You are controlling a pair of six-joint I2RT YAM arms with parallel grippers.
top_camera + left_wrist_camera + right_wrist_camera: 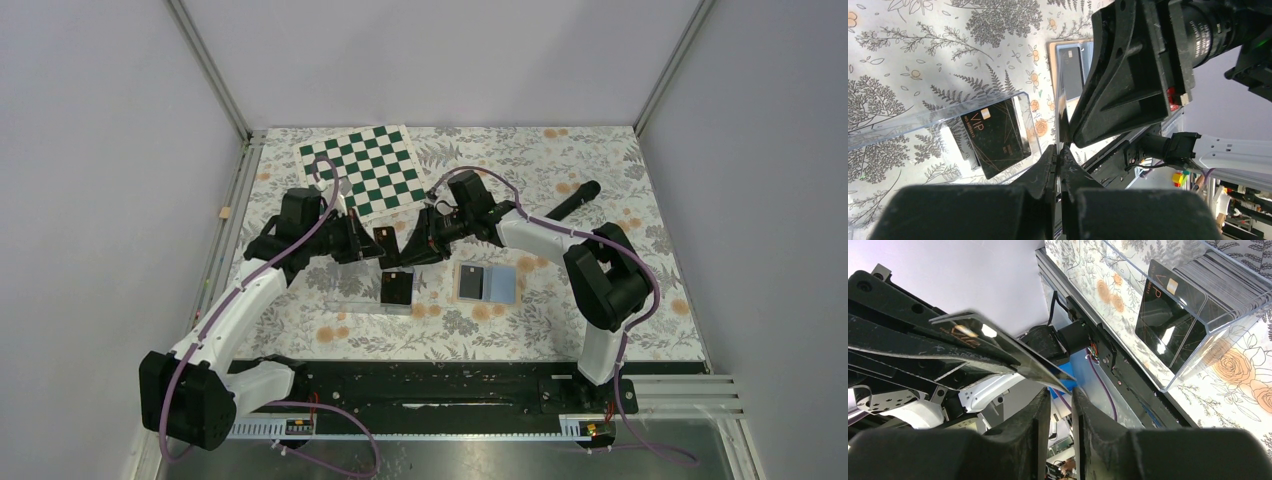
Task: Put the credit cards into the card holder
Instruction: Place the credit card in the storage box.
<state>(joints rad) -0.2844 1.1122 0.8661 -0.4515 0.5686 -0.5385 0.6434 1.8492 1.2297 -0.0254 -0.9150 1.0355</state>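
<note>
My left gripper (370, 244) is shut on one black credit card (383, 240) and holds it up on edge above the table; in the left wrist view the card (1063, 112) shows edge-on rising from the gripper (1060, 150). My right gripper (413, 243) faces it closely. In the right wrist view the card (998, 342) reaches a corner to the tips of the right gripper (1060, 392), whose jaws stand a little apart. More credit cards (397, 288) lie in a clear tray (345, 297). The card holder (500, 284) lies open, blue lining up, with a black card (470, 281) on it.
A green and white chessboard (370, 170) lies at the back of the table. A black microphone (575, 200) rests at the back right, behind my right arm. The flowered cloth (600, 160) covers the table, with metal frame posts at the far corners.
</note>
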